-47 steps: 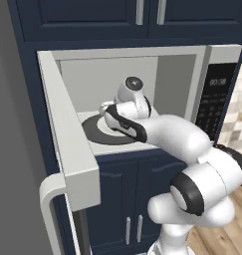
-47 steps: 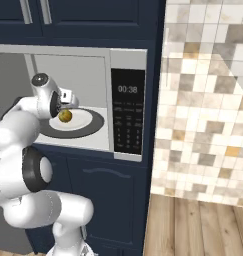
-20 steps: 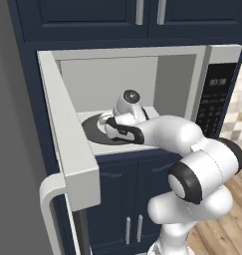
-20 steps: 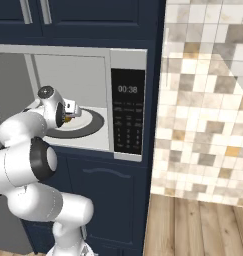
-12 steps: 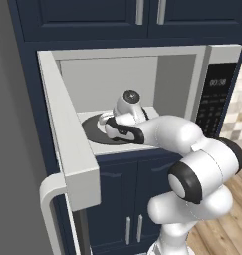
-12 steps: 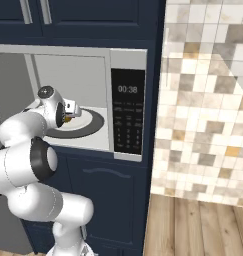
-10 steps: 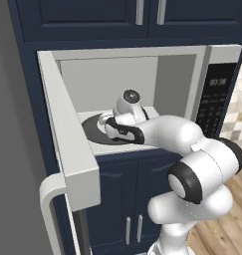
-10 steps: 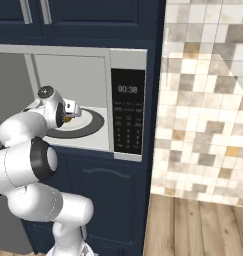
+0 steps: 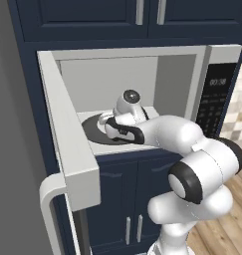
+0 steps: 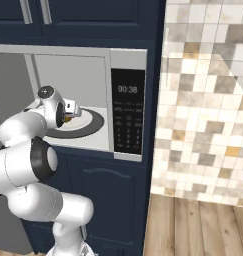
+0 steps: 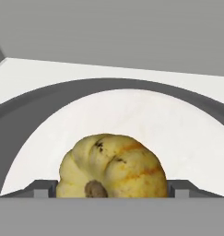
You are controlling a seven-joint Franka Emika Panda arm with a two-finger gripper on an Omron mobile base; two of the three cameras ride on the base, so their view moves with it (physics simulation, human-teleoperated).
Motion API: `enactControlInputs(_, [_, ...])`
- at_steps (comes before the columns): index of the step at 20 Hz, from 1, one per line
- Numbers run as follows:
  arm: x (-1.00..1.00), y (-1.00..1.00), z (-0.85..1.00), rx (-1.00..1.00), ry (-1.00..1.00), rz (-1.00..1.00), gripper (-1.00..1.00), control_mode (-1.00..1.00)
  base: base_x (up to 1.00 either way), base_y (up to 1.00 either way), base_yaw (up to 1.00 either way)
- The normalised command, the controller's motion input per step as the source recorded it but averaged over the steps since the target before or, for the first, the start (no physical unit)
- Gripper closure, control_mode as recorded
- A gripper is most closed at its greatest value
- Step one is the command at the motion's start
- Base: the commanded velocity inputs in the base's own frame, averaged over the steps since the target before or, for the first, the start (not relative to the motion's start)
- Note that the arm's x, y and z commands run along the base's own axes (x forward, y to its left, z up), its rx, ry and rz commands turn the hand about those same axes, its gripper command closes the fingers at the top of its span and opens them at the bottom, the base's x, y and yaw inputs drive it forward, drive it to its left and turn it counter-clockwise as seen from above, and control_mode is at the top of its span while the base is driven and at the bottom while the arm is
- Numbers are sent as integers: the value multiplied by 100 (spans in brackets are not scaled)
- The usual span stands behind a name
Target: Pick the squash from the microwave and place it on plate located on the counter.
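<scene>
Inside microwave [image 9: 142, 64] | gripper [image 10: 68, 114] at squash [image 11: 112, 167], fingers astride, clamp unclear | small, firm, ribbed, may roll | grip across its middle

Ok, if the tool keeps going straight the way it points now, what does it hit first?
The squash: it sits dead ahead between the fingertips of the tool, on the white turntable plate inside the microwave. Whether they already touch it is unclear.
</scene>
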Motion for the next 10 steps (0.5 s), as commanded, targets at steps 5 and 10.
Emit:
enactControlInputs(5, [-8, 0, 0, 0, -4, 0, 100, -100, 0, 0, 0])
enactControlInputs(10, [-79, -24, 4, 0, -12, 1, 100, -100, 0, 0, 0])
